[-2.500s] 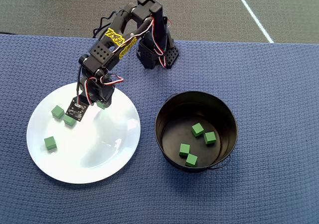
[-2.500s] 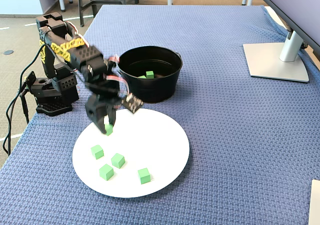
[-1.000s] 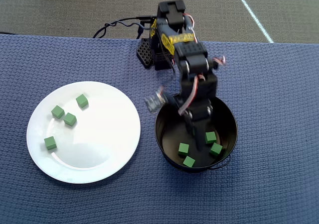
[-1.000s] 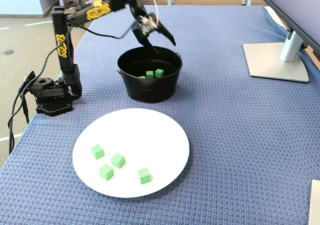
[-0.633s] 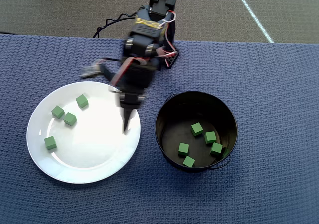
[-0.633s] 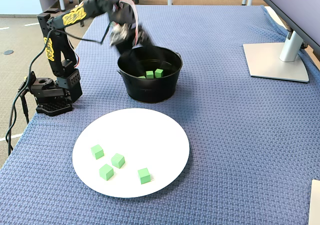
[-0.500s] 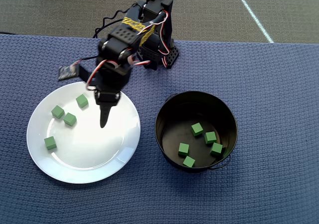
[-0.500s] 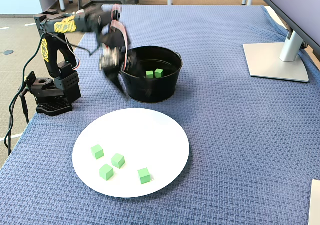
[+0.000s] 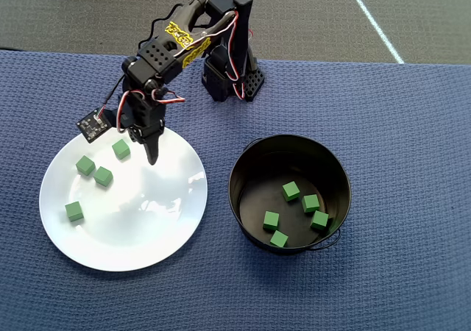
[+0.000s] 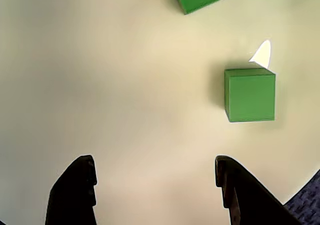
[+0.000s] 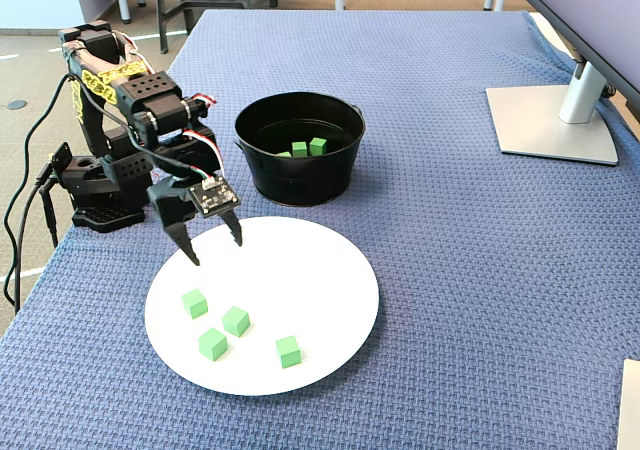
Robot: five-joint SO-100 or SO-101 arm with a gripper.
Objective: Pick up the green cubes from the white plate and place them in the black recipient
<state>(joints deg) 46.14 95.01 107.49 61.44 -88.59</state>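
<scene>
With jaws spread and empty, gripper hovers over white plate; nearest green cube sits off-centre, so closing risks knocking it away.

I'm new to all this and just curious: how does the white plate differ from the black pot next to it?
The white plate is flat, shallow and wider; the black pot is narrower with tall walls and a thin wire handle. In the overhead view the plate holds four green cubes, the pot five. The open hand hovers over the plate, not the pot. Both are round, glossy and sit on the blue cloth.
</scene>
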